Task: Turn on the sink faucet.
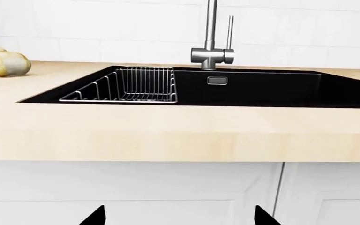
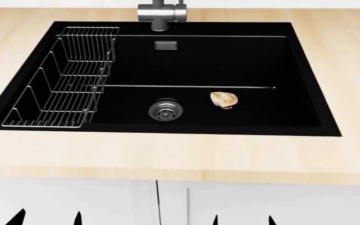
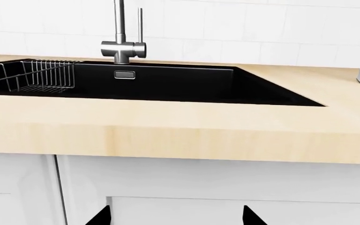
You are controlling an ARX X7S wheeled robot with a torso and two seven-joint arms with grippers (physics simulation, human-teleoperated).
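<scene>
The sink faucet (image 2: pixel 161 14) stands at the far rim of the sink (image 2: pixel 305 75), centre-left, well apart from both grippers. Left gripper (image 2: pixel 50 219) and right gripper (image 2: pixel 243 220) sit low before the white cabinet doors (image 2: pixel 261 201), below the near countertop (image 2: pixel 180 154) edge, fingers spread, grasping nothing. A wire dish rack (image 2: pixel 64 79) fills the sink's left side. The spout top is cut off in every view. A small tan object (image 2: pixel 224 99) beside the drain (image 2: pixel 165 109) is indistinct.
</scene>
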